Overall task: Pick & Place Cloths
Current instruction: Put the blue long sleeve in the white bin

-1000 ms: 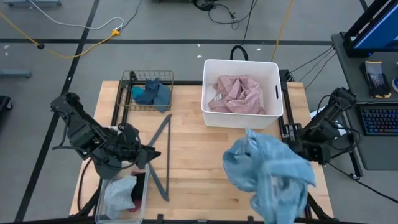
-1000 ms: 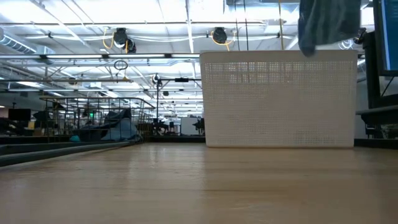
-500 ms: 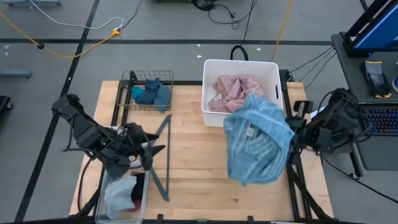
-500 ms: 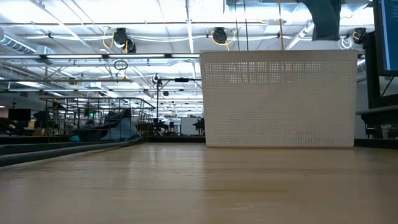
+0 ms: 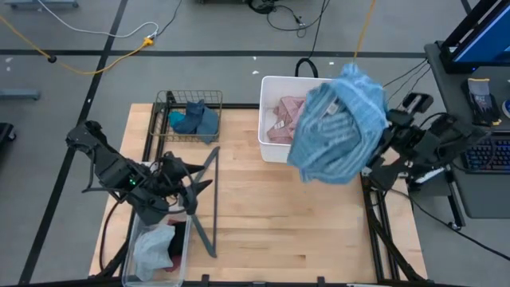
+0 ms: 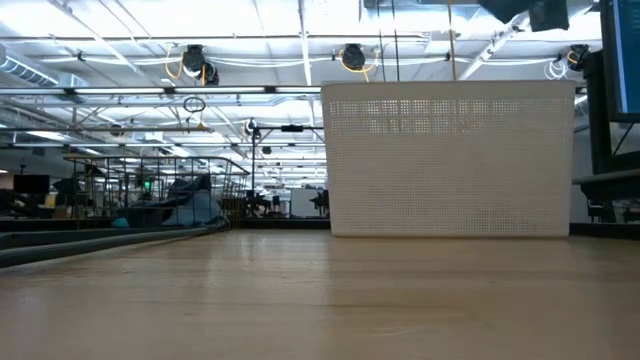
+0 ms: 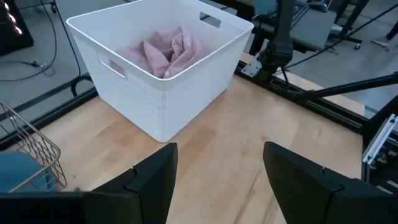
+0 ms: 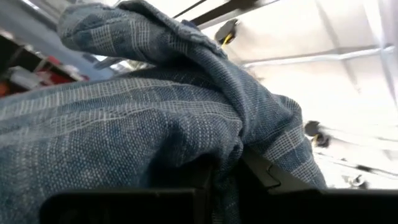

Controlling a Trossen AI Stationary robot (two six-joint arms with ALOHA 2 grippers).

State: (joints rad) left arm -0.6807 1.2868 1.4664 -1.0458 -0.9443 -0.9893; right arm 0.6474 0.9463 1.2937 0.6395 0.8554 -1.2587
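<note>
Over the white basket, right pincer is clamped tight on the blue striped cloth, hanging mid-air. Left pincer sits partly open, empty, above the tabletop.

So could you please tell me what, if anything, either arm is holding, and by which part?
The right gripper holds the large blue striped cloth by a bunched fold; the left gripper is empty.
</note>
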